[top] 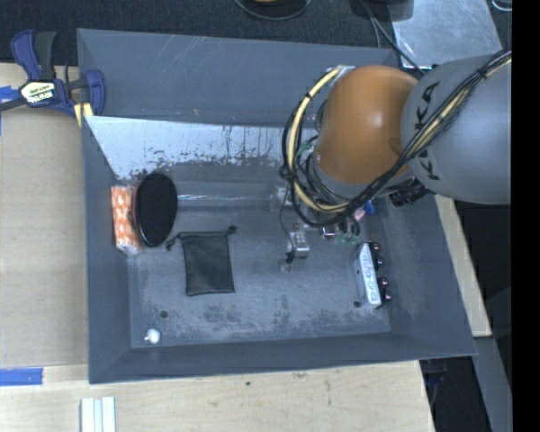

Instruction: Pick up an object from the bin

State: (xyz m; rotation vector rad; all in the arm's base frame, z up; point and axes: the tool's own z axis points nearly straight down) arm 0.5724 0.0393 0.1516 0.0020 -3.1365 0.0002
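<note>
Operator: Where is the gripper (296,246)?

Tech: Over bare floor at mid-bin (252,318), below the orange cover (364,124).

Operator: Released or clenched?

Tech: Cannot tell from this view. No item is seen in its grasp.

Operator: Nearest items?

Tech: The dark pouch (207,262) lies flat to its left. The white bar (369,274) lies to its right, near the right wall. Both are apart from it.

Operator: Others?

Tech: The black oval (156,207) touches the orange pack (121,216) at the left wall. The white ball (151,336) sits in the near left corner.
</note>
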